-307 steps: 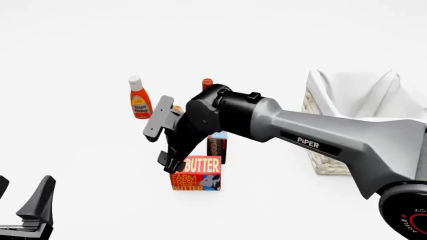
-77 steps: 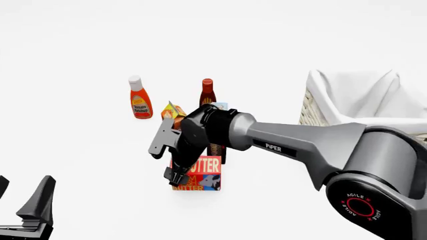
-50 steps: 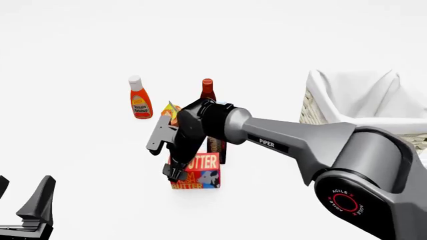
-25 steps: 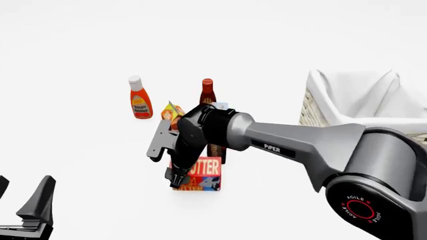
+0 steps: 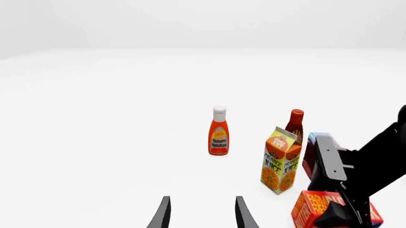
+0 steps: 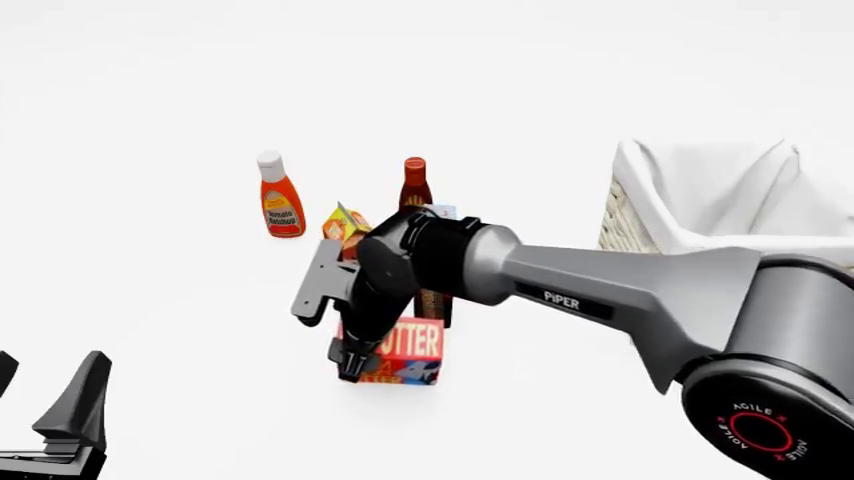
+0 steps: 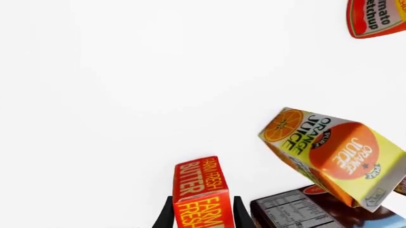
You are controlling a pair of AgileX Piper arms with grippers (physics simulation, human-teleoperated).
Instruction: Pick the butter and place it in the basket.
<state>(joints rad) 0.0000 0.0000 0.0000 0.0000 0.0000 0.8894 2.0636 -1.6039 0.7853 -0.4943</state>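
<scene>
The butter (image 6: 407,350), a squat red-and-orange box, sits slightly tilted on the table at centre front. My right gripper (image 6: 355,362) reaches down over its left end. In the right wrist view the butter (image 7: 201,190) fills the gap between the two dark fingers (image 7: 167,211), which press on its sides. Part of the box is hidden behind the wrist. The basket (image 6: 618,225), woven wicker with a white cloth lining, stands at the right edge. My left gripper (image 6: 47,388) rests open at the lower left, away from everything; its fingers (image 5: 163,213) hold nothing.
Right behind the butter stand a dark pudding box (image 6: 434,300) and an orange juice carton (image 6: 342,226). A dark sauce bottle (image 6: 415,183) and a ketchup bottle (image 6: 280,205) stand further back. The right arm's grey link spans from the butter to the lower right.
The right gripper has dropped lower around the butter over the last second, and the box now sits a little tilted. The left arm has not moved.
</scene>
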